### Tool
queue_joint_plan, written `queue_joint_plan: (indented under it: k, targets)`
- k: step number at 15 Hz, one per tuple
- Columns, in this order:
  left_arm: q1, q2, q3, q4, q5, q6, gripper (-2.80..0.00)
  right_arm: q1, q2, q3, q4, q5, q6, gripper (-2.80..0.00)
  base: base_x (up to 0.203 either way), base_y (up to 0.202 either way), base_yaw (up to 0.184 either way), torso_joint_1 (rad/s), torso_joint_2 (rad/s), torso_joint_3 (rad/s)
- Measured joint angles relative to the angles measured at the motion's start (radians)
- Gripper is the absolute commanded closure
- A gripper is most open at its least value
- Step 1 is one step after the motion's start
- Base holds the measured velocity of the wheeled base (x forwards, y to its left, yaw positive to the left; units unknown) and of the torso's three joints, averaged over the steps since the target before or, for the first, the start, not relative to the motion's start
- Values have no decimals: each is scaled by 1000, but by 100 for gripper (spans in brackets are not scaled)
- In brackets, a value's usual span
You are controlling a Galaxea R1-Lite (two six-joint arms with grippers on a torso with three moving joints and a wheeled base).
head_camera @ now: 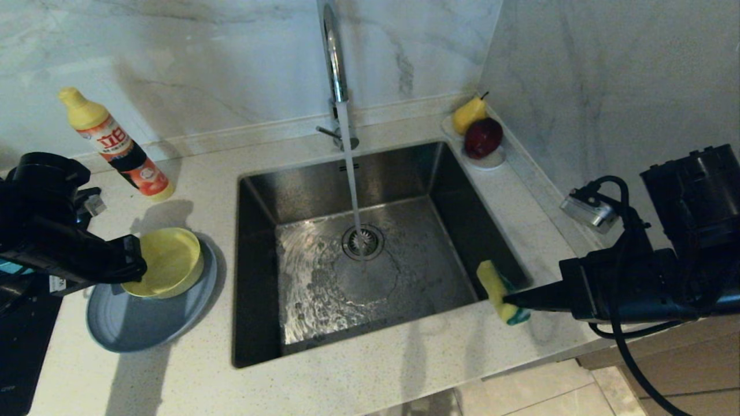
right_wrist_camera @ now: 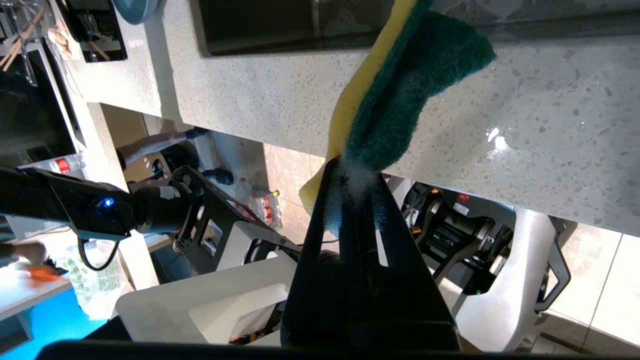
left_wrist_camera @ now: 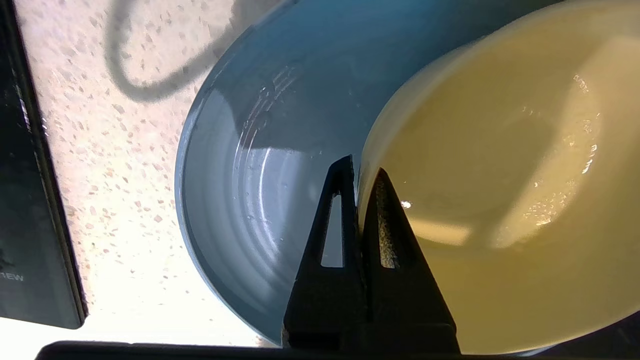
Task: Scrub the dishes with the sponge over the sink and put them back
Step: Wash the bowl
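A yellow bowl (head_camera: 167, 260) sits in a wide grey-blue plate (head_camera: 144, 329) on the counter left of the sink (head_camera: 451, 190). My left gripper (head_camera: 139, 264) is shut on the bowl's near rim; the left wrist view shows one finger outside the bowl (left_wrist_camera: 500, 175) over the plate (left_wrist_camera: 250, 175) and one inside, the gripper (left_wrist_camera: 361, 175) pinching the wall. My right gripper (head_camera: 509, 300) is shut on the yellow-and-green sponge (head_camera: 498, 289), held upright over the sink's front right corner. In the right wrist view the sponge (right_wrist_camera: 395, 90) sticks out past the gripper (right_wrist_camera: 356, 170), with foam at the grip.
Water runs from the chrome faucet (head_camera: 335, 63) onto the drain strainer (head_camera: 363, 241). A detergent bottle (head_camera: 115, 144) stands at the back left. A white dish with a pear and a red fruit (head_camera: 480, 138) sits in the back right corner. A black appliance (head_camera: 23, 346) borders the plate's left.
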Motion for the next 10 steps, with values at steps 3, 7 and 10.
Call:
queue_joint_plan:
  k: [3, 7, 10]
  targets:
    - [17, -35, -54, 40, 3, -4, 0, 0, -2, 1, 0, 1, 0, 0, 0, 0, 0, 0, 0, 0]
    - [46, -108, -178, 155, -4, -3, 0, 0, -3, 4, -2, 1, 0, 0, 0, 0, 0, 0, 0, 0]
    - [20, -158, -235, 169, -12, -70, 0, 1, -1, 4, -5, 1, 2, 0, 0, 0, 0, 0, 0, 0]
